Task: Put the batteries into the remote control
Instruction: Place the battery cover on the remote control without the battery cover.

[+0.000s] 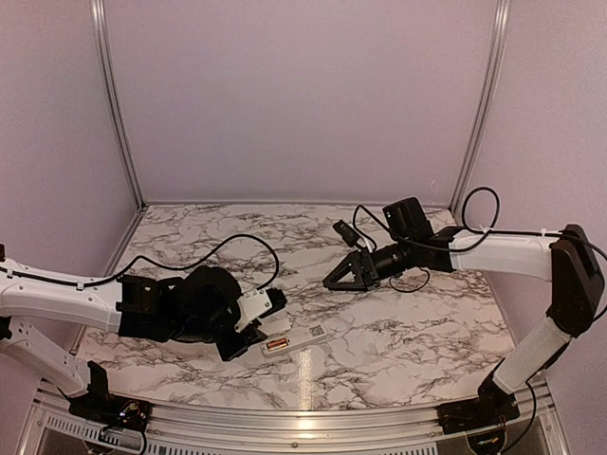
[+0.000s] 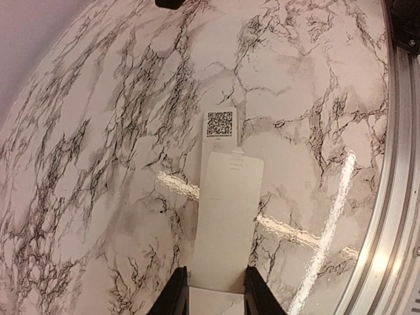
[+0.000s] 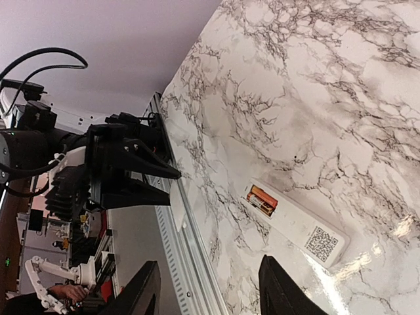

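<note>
Clamped in the left gripper (image 2: 216, 275), the cover (image 2: 226, 223) is held near the remote (image 1: 296, 339), by the table's (image 1: 398, 332) front edge. Batteries (image 3: 262, 199) are seated. Right gripper (image 3: 210, 266) is spread, empty. Cover is yet to be fitted.

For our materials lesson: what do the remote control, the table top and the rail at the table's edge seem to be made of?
The remote control: probably plastic, matt white; smooth moulded shell with a printed code sticker.
The table top: glossy, marble-patterned; lights reflect as bright streaks, but real stone or printed laminate cannot be told.
The rail: likely aluminium, silvery satin finish with lengthwise grooves.
</note>
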Motion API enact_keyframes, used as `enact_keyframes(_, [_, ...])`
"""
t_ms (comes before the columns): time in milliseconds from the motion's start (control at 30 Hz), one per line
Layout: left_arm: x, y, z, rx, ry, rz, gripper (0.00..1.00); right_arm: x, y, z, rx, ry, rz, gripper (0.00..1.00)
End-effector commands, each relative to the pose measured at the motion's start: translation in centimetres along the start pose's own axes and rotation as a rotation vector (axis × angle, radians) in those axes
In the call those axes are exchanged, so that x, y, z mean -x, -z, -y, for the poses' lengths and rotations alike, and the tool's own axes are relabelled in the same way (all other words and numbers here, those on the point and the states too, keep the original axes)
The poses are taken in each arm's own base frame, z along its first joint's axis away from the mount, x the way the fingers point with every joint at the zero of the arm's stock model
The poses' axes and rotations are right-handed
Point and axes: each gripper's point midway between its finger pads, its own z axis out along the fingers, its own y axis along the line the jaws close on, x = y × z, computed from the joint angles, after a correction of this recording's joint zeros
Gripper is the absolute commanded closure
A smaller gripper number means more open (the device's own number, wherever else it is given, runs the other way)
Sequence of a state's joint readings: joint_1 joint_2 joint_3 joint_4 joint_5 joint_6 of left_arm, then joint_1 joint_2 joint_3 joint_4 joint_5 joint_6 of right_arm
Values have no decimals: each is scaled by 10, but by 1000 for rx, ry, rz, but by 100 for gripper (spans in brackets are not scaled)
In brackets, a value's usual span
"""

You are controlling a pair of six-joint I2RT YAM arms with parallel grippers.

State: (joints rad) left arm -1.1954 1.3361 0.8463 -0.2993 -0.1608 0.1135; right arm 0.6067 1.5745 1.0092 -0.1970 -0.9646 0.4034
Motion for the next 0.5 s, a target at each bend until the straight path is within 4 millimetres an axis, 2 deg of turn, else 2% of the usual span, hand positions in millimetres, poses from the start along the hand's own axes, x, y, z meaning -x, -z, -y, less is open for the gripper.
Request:
enact_keyframes(0, [-18,-4,-10,66,223,4,88,19,2,-8,2,63,85,51])
enact_keyframes(233, [-44,-23,-12,114,201,-55,87,12,-13,-10,71,47,74,51])
enact_keyframes(467, [-51,-44,-5,97,183,-79,86,-5,-43,-14,100,20,23,56])
